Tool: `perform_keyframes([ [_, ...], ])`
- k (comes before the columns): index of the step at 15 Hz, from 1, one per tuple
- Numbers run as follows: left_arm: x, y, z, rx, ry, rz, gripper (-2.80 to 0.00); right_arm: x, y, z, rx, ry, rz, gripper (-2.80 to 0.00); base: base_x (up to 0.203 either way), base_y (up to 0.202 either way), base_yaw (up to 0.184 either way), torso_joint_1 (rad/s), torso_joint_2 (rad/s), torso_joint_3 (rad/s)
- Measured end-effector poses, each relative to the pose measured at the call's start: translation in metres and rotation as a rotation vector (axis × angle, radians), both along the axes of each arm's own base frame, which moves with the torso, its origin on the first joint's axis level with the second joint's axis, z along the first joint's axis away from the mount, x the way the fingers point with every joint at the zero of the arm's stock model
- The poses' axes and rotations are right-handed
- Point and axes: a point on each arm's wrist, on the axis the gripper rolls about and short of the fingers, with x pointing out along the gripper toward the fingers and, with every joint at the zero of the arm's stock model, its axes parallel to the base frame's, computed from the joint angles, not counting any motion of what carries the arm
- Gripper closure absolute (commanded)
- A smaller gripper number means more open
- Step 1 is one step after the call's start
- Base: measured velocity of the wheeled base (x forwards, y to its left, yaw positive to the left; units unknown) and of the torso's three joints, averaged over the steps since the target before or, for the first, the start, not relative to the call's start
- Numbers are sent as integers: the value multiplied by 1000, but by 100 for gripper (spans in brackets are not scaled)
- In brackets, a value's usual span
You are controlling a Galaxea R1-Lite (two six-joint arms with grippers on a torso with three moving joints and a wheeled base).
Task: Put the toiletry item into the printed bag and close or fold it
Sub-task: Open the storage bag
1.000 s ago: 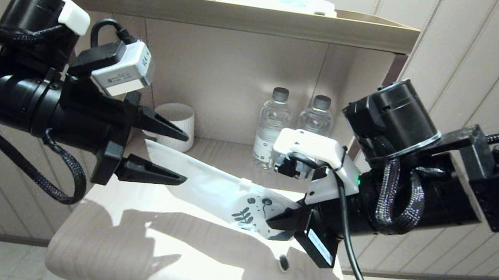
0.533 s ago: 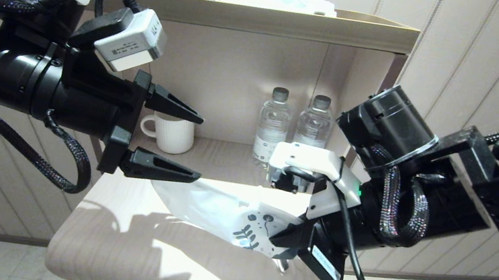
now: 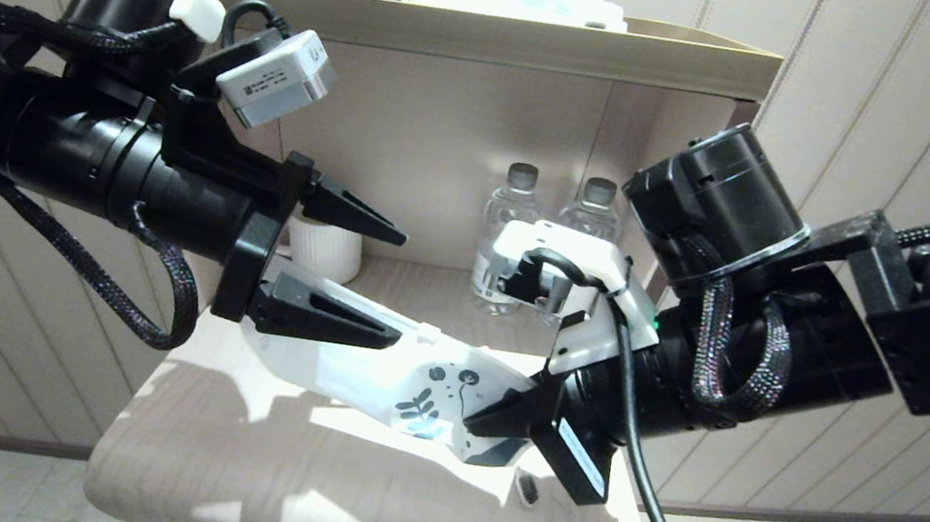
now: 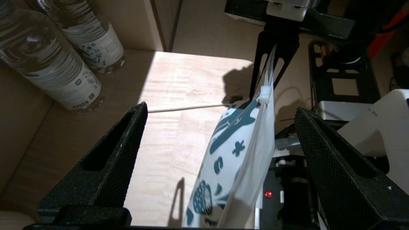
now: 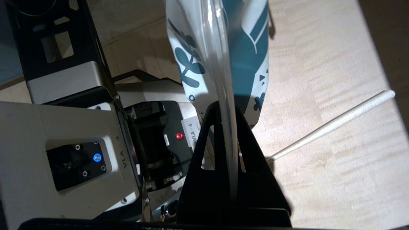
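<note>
Frosted-white printed plastic bag [image 3: 412, 377] is now raised off the desk [image 3: 305, 493], clamped at 3 o'clock by the right tool [image 3: 498, 416]; left tool [image 3: 388, 287], spread apart, has closed in. Thin white toiletry stick [image 5: 332, 126] remains outside on the desk.

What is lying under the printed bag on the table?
The toiletry item lies on the table beneath the printed bag, which the right gripper holds; its middle is covered.

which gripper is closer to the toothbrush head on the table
Right. The right gripper, shut on the printed bag, sits just above the toiletry item and its bristled head. The left gripper is open, straddling the bag's other end, farther off.
</note>
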Motion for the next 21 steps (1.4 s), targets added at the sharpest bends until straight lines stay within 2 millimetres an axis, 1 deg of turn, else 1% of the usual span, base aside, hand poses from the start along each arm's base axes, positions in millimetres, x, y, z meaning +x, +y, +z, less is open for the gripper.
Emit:
perform_keyframes([
  [3, 10, -3, -10, 0, 35, -14, -280, 0, 3, -4, 10, 12, 22, 0, 0, 0, 0, 0, 0, 0],
  [6, 15, -4, -14, 6, 51, -11, -280, 2, 5, -6, 13, 10, 23, 0, 0, 0, 0, 0, 0, 0],
  [11, 12, -3, -17, 23, 90, -13, -280, 8, 9, -6, 32, -11, 17, 0, 0, 0, 0, 0, 0, 0],
  [21, 11, -5, -13, -5, 128, -30, -280, 12, 11, -5, 52, -24, 5, 0, 0, 0, 0, 0, 0, 0],
])
